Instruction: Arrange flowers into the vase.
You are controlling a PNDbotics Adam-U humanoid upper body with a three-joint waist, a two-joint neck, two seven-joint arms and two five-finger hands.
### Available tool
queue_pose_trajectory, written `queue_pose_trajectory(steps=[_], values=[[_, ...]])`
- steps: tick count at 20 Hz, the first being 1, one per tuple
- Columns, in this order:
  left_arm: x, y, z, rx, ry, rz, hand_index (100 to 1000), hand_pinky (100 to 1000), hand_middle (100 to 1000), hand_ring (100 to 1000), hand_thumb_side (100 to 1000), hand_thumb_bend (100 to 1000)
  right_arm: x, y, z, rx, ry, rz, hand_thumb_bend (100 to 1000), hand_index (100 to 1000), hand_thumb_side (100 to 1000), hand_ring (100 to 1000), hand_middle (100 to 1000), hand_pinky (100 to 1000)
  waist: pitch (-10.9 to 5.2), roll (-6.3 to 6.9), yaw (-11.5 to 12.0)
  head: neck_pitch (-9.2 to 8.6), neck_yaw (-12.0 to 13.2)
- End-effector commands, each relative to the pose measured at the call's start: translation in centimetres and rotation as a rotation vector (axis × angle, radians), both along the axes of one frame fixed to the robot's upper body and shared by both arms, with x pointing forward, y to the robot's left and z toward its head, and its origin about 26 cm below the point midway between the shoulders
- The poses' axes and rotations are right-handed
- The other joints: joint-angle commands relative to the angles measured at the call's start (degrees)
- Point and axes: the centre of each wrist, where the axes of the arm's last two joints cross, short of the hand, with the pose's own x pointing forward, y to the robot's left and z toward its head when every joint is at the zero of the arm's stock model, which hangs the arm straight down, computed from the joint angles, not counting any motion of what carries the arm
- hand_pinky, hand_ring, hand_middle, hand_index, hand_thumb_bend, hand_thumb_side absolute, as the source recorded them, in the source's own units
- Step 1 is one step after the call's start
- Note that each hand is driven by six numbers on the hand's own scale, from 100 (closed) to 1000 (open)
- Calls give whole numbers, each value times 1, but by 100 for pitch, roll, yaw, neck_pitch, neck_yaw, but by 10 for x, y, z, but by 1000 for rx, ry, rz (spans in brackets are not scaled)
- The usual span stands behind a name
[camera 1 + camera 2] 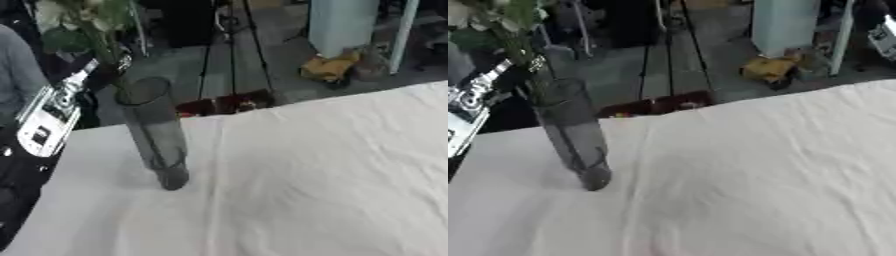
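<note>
In the left eye view, a tall dark glass vase [156, 132] stands on the table [332, 170], near its far left corner, leaning a little in the picture. Stems run down inside it, and the flowers [87, 22], green leaves with pale blooms, rise above its mouth, so at least one stem seems already placed. The robot's left arm [48, 117], silver and black, comes in along the left edge close beside the vase, probably to guide or let go of a stem. Its hand is not clear to me, so I cannot tell how far open it is or whether it holds anything.

The right eye view shows the same vase further left, more bare cloth, and less of that arm. Part of the right hand appears at the top right edge of the right eye view.
</note>
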Motion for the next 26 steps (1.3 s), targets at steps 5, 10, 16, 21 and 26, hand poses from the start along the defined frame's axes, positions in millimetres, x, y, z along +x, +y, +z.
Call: queue_pose_trajectory(steps=[5, 10, 16, 21, 26], values=[[-9, 15, 19, 35, -14, 20, 1000, 854, 1000, 979, 1000, 100, -7, -1, 10, 1, -38, 2, 302, 843, 1000, 900, 853, 813, -118, -60, 26, -62, -25], [-11, 15, 19, 60, 11, 6, 1000, 861, 1000, 984, 1000, 100, -7, -2, 10, 4, -40, 1, 303, 843, 1000, 900, 853, 812, -124, -69, 30, -78, -38], [-13, 18, 21, 85, 48, -18, 1000, 868, 1000, 991, 1000, 100, -7, -2, 10, 7, -38, 1, 303, 843, 1000, 899, 852, 812, -135, -71, 45, -82, -41], [-14, 21, 21, 94, 67, -29, 1000, 878, 1000, 1000, 1000, 314, -7, -3, 9, 9, -35, -1, 303, 842, 1000, 899, 852, 811, -148, -74, 55, -85, -50], [-16, 25, 22, 99, 81, -40, 1000, 878, 1000, 1000, 1000, 314, -7, -3, 9, 11, -35, -3, 303, 842, 1000, 899, 852, 811, -154, -76, 60, -87, -53]])
